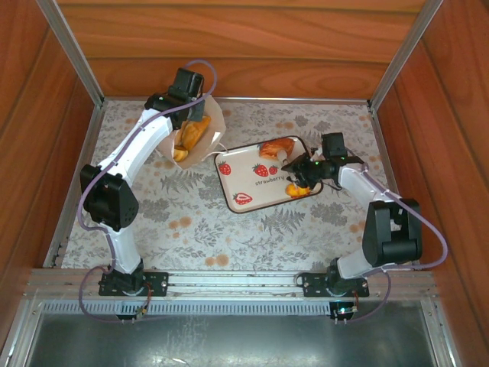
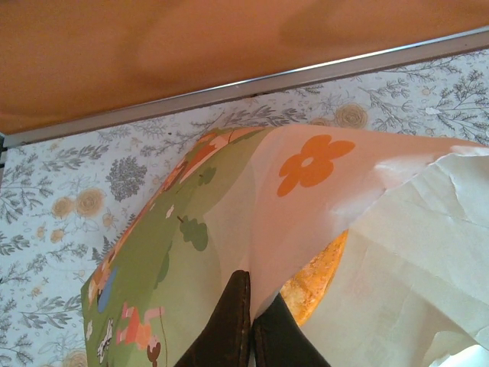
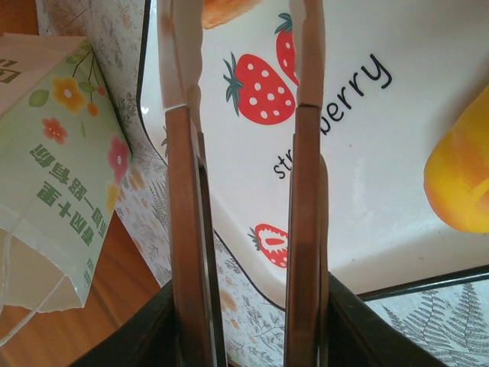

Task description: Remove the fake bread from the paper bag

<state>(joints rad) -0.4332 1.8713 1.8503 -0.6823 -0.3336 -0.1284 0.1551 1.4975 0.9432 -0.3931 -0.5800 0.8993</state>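
The right gripper (image 3: 243,53) hangs low over the strawberry-printed tray (image 3: 397,115) with its two fingers spread and nothing between them; only the tray's white floor and a printed strawberry show through the gap. Just to its right lies a yellow-orange toy bread (image 3: 458,180), and another golden piece (image 3: 229,9) sits at the tray's far edge, so two breads are out and set down. From this gripper the paper bag (image 1: 208,126) lies to the left and farther back, just beyond the tray's left corner, and that is the direction the next reach must take. The right arm, being free, is the one to make it. The left gripper (image 2: 252,313) has its dark fingers pressed together on the bag's paper rim, holding the mouth up and open. The remaining fake bread (image 1: 191,136) shows inside the bag as a cluster of orange pieces, an elongated one apparently slanting from near-left to far-right. The left wrist view catches one orange crust (image 2: 317,279) under the lifted paper.
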